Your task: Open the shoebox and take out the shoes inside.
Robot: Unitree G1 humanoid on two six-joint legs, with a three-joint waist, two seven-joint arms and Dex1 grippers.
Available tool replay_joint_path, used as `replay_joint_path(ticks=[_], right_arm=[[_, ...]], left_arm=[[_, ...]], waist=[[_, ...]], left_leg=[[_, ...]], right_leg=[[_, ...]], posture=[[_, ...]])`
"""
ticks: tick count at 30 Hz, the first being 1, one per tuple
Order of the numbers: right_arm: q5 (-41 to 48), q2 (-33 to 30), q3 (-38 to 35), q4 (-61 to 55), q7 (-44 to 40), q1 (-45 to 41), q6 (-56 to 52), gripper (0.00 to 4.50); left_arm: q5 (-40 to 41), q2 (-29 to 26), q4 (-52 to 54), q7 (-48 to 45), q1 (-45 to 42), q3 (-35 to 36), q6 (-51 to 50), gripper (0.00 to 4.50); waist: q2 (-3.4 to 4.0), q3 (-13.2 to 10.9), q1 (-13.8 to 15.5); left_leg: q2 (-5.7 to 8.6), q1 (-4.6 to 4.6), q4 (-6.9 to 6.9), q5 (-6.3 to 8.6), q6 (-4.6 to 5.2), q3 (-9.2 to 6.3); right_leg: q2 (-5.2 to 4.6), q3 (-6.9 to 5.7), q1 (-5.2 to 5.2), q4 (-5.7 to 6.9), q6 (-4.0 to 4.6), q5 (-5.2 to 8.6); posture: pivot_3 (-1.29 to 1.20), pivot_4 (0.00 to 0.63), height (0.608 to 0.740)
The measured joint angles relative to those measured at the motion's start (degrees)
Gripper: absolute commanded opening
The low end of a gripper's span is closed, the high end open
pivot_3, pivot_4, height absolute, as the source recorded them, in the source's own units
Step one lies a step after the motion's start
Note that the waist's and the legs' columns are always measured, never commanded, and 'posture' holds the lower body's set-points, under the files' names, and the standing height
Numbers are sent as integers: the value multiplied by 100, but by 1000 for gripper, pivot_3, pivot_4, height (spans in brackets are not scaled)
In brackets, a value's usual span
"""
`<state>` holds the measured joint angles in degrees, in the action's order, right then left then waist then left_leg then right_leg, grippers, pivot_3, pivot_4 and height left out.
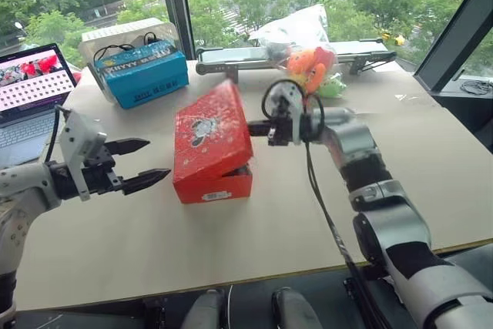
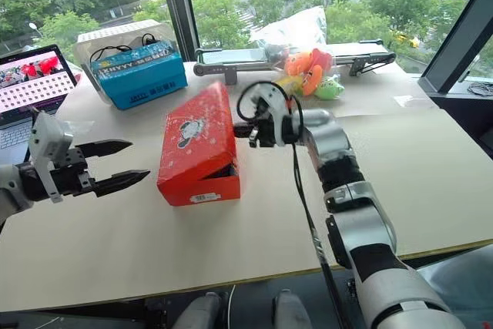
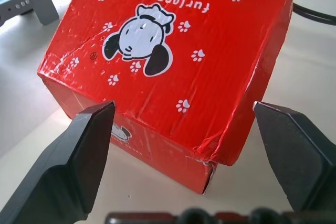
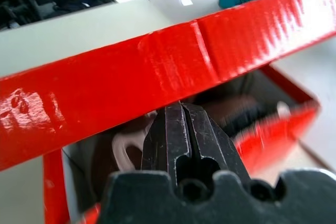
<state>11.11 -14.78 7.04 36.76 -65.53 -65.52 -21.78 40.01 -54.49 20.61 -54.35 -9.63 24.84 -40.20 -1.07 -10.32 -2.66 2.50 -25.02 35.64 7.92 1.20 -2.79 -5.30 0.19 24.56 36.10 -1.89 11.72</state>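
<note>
The shoebox (image 1: 212, 144) sits near the middle of the pale table (image 1: 431, 159), a glossy red carton dotted with small white paw prints. Its hinged lid (image 1: 209, 130) carries a black-and-white cartoon dog and, in the left wrist view, white lettering. A small white label (image 1: 216, 196) marks the near end. The lid is tipped up along its right edge, leaving a dark gap on that side, while its left edge stays down on the box.

The right gripper (image 1: 253, 127) points leftward with its two black fingers pressed together, their tips under the raised lid's rim. In the right wrist view, the closed fingers (image 4: 181, 129) sit just below the red rim, and beyond them, inside the box, something dark brown (image 4: 231, 111) with a pale patch shows, too blurred to make out clearly.

The left gripper (image 1: 142, 162) hovers level to the left of the box, apart from it, jaws spread wide and holding nothing.

Behind the shoebox lies a blue box (image 1: 144, 72) with white lettering, and orange and green plush toys (image 1: 312, 71) lie further right. A laptop (image 1: 31, 86) stands open at the table's far left
</note>
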Motion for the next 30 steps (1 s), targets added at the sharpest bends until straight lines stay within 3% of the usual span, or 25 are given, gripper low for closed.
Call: replay_joint_path(ticks=[7,11,15,22,30], right_arm=[[24,562,108,462,-47,-730,78,43],[-28,1139,105,1428,-29,-1464,583,43],[-89,1544,78,2115,36,-1831,975,43],[-207,2183,28,2882,267,-2048,1437,43],[-395,2298,-104,3412,691,-2054,1618,43]], left_arm=[[306,-207,144,81,245,777,-402,4500],[443,-596,353,-179,953,2108,-891,4500],[561,-713,634,-426,1410,2856,-1286,4500],[872,-757,981,-466,1535,3207,-1648,4500],[911,-941,903,-1039,2290,4005,-2012,4500]], waist=[[1,-1,-23],[-2,0,-121],[-2,0,-129],[-4,1,-133],[-6,0,-158]], left_leg=[[-18,0,-4,5,-10,20],[-22,0,-52,-10,-24,40],[-33,7,-78,-12,-41,42],[-38,17,-80,-10,-50,41],[-46,17,-93,-10,-53,46]], right_leg=[[16,15,18,1,17,-9],[18,30,53,6,29,-11],[25,27,57,6,43,-8],[28,26,54,3,50,-10],[37,29,63,5,65,-3]], posture=[[0,150,740],[0,150,740],[0,150,740],[0,150,740],[0,150,740]])
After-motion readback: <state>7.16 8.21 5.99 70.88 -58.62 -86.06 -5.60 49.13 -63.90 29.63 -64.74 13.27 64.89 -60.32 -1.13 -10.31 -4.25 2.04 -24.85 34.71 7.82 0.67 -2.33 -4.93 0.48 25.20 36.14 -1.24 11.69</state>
